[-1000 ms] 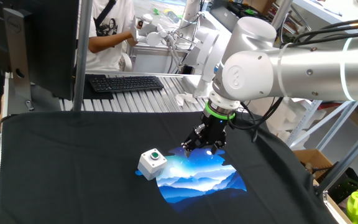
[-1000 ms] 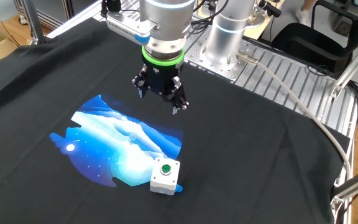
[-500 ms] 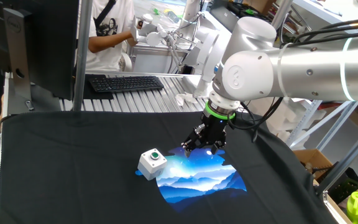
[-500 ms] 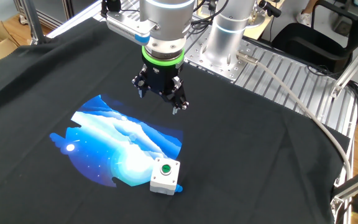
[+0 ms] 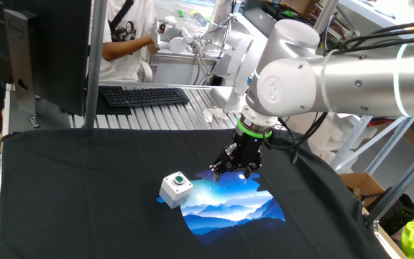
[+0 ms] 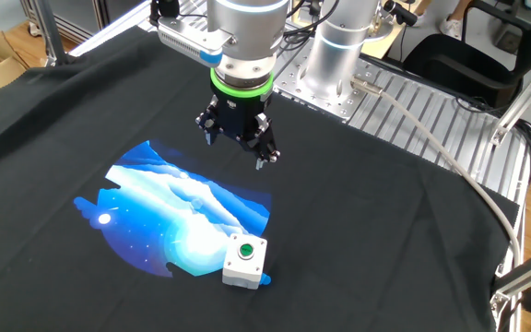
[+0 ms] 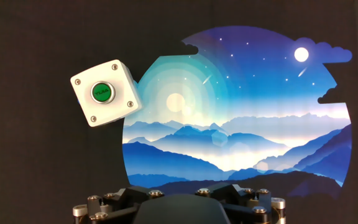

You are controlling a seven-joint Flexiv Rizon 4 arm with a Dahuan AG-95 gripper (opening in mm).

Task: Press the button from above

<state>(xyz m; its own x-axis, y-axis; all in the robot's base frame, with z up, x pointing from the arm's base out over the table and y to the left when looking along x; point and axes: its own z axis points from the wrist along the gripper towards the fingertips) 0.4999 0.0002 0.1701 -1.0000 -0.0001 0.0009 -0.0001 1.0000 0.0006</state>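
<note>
The dark-green button point(image 5: 180, 178) sits in the top of a small light-grey box point(image 5: 171, 191) on the black cloth, at the left edge of a blue mat. It also shows in the other fixed view point(image 6: 245, 249) and in the hand view point(image 7: 102, 93). My gripper point(image 5: 230, 173) hangs above the mat's far edge, to the right of the box and well apart from it. In the other fixed view my gripper point(image 6: 237, 151) shows two fingertips with a gap between them, and it holds nothing. The hand view shows only the gripper's housing at the bottom edge.
A blue landscape-print mat point(image 6: 173, 217) lies flat beside the box. Black cloth point(image 5: 85, 194) covers the table. A keyboard point(image 5: 144, 96), a monitor and a person are beyond the far edge. A second arm's base point(image 6: 339, 46) stands on the metal rail.
</note>
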